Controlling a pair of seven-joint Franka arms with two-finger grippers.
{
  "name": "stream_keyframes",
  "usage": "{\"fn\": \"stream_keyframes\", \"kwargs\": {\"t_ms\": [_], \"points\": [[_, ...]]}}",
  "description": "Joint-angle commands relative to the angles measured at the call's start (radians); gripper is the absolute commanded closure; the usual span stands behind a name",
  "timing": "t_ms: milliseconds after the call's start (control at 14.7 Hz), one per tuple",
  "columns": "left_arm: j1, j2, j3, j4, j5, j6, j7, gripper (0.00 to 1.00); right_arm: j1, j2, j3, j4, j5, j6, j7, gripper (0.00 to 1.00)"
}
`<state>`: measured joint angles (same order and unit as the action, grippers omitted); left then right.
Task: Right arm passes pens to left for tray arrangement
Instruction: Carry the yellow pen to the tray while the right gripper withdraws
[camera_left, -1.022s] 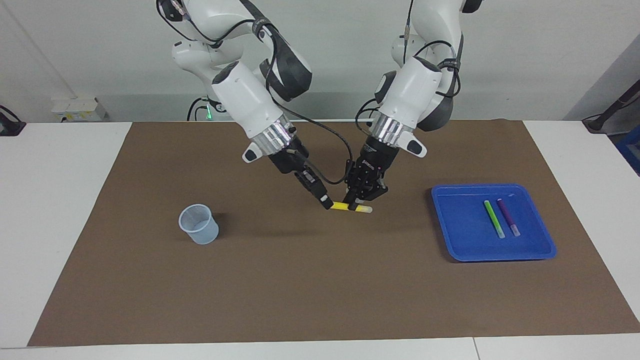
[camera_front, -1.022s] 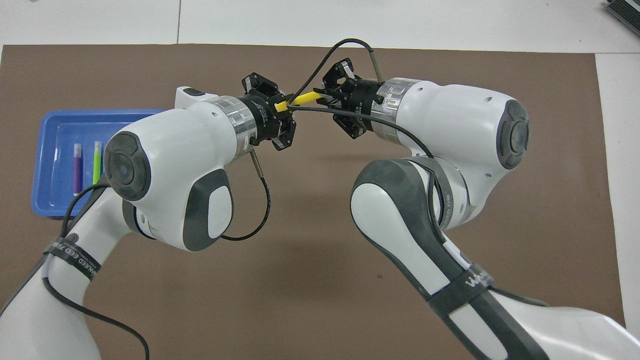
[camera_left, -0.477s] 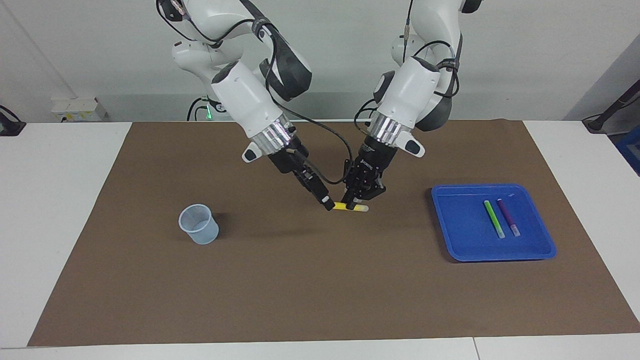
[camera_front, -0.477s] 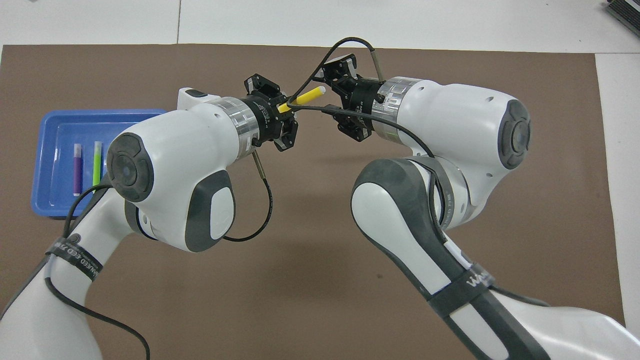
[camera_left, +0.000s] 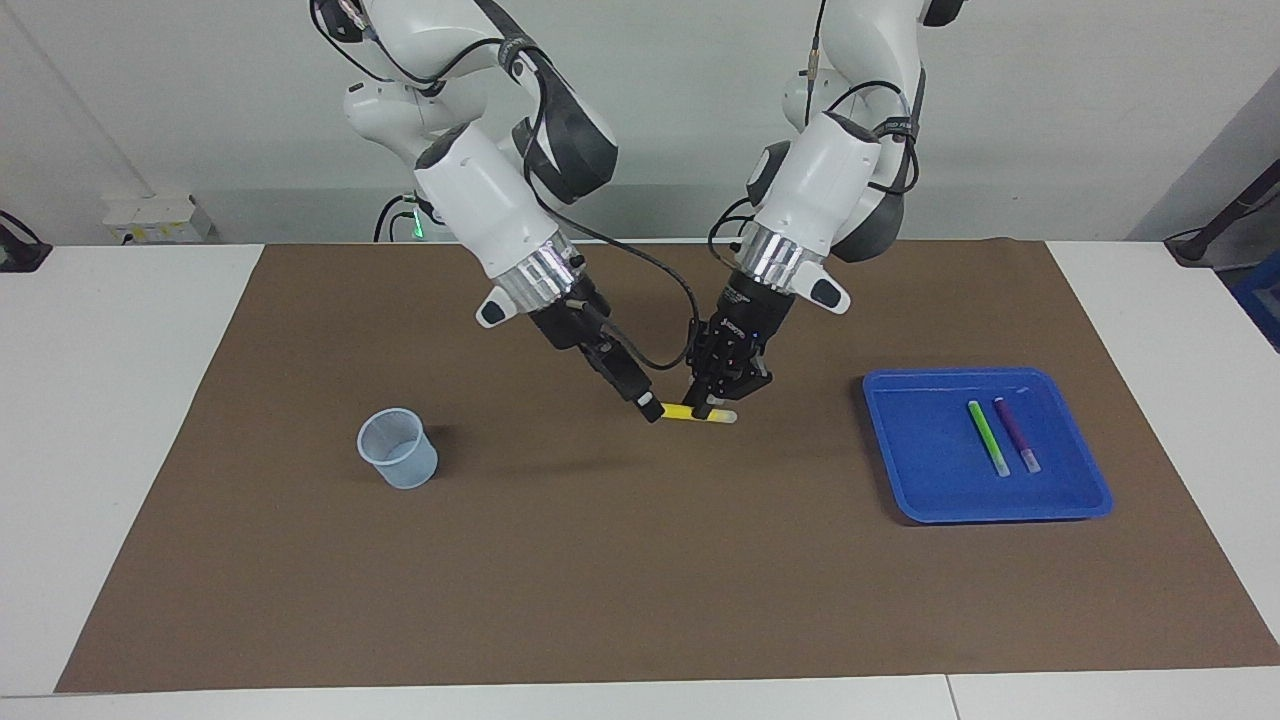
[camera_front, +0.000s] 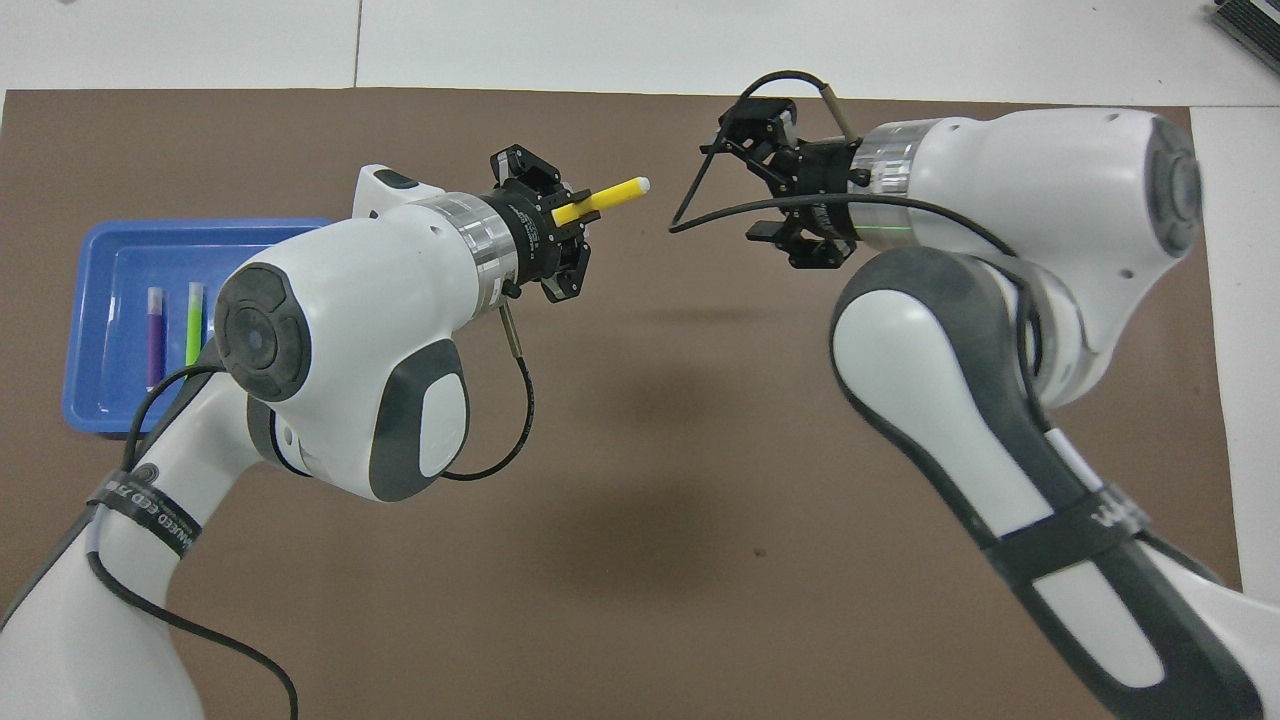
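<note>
While the left arm reaches in from its base, the left gripper (camera_left: 708, 408) hangs high over the mid part of the brown mat (camera_left: 640, 580), jaws shut tight on the yellow pen (camera_left: 685, 412). The pen lies approx level in the air and sticks out toward the right arm's end. The right gripper (camera_left: 648, 405) is over the mat beside it, jaws open w/ nothing in them. In the overhead view there's a clear gap btwn it and the pen's free end; in the facing view its tip looks just beside that end.

Farther out, toward the left arm's end, the blue tray (camera_left: 900, 440) sits on the mat. It holds the green pen (camera_left: 987, 437) and the purple pen (camera_left: 1015, 433), side by side, not touching. A clear plastic cup (camera_left: 398, 448) stands upright toward the right arm's end, well apart from the tray.
</note>
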<state>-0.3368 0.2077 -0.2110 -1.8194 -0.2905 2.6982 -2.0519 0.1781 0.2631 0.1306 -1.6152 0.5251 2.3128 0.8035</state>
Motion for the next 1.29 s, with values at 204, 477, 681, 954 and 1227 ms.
{"fn": "stream_keyframes", "kwargs": {"t_ms": [204, 477, 681, 954, 1227], "points": [[0.042, -0.008, 0.005, 0.020, 0.013, -0.193, 0.324, 1.00, -0.193, -0.125, 0.009, -0.015, -0.160, -0.313, -0.379, 0.00], [0.087, -0.024, 0.007, 0.034, 0.013, -0.404, 0.605, 1.00, -0.328, -0.162, 0.009, -0.008, -0.327, -0.509, -0.735, 0.00], [0.134, -0.039, 0.008, 0.045, 0.014, -0.555, 0.804, 1.00, -0.406, -0.199, 0.009, -0.018, -0.358, -0.622, -0.788, 0.00], [0.203, -0.063, 0.015, 0.035, 0.115, -0.717, 1.141, 1.00, -0.437, -0.212, 0.007, -0.026, -0.391, -0.645, -0.908, 0.00], [0.291, -0.067, 0.015, 0.054, 0.280, -0.805, 1.403, 1.00, -0.404, -0.249, 0.007, -0.098, -0.409, -0.622, -0.721, 0.00]]}}
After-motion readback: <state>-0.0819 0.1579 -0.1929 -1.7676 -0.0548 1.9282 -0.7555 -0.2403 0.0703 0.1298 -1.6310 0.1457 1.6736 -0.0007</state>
